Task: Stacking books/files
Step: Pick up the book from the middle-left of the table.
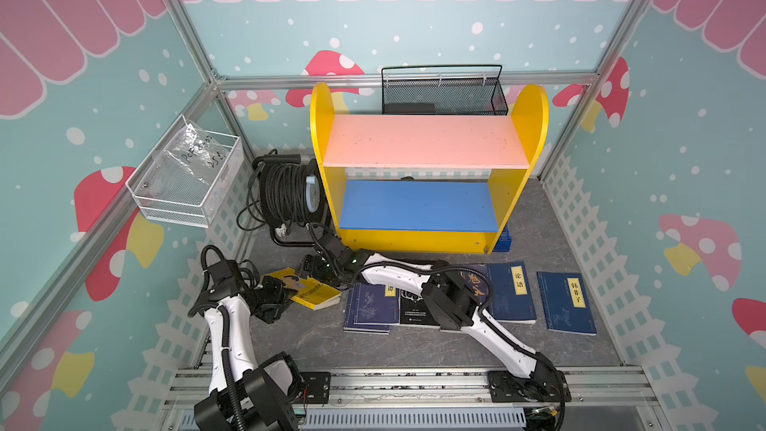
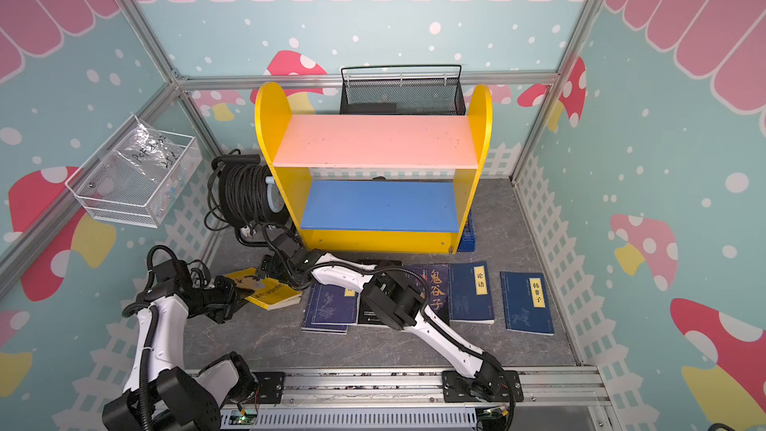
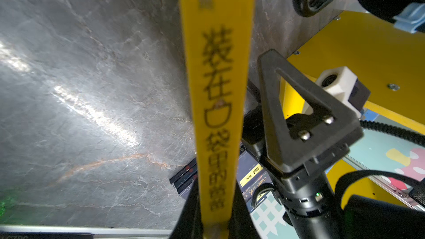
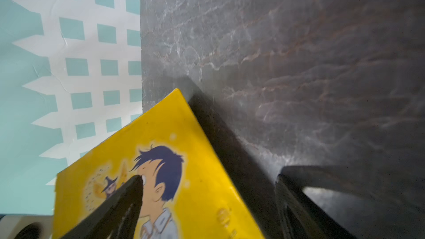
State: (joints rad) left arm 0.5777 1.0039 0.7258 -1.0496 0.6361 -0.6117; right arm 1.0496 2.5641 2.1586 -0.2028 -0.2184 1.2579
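Note:
A thick yellow book [image 1: 311, 290] [image 2: 277, 294] with a cartoon boy on its cover lies askew at the floor's left. My left gripper [image 1: 286, 293] [image 3: 215, 223] is shut near the middle of its spine [image 3: 216, 88]. My right gripper [image 1: 310, 268] [image 4: 210, 177] hangs open at the book's far corner [image 4: 184, 180], with one finger [image 4: 128, 194] over the cover and the other [image 4: 289, 180] beyond the edge above the floor. To the right lie navy books [image 1: 510, 292] [image 1: 566, 302] [image 1: 370, 308] and a black one [image 1: 414, 306], partly hidden by the right arm.
A yellow bookshelf [image 1: 422, 140] with a pink top board and a blue lower board stands behind the books. A black cable reel [image 1: 286, 192] sits to its left, a white wire basket [image 1: 186, 176] hangs on the left wall, and a black mesh basket [image 1: 443, 91] stands behind the shelf.

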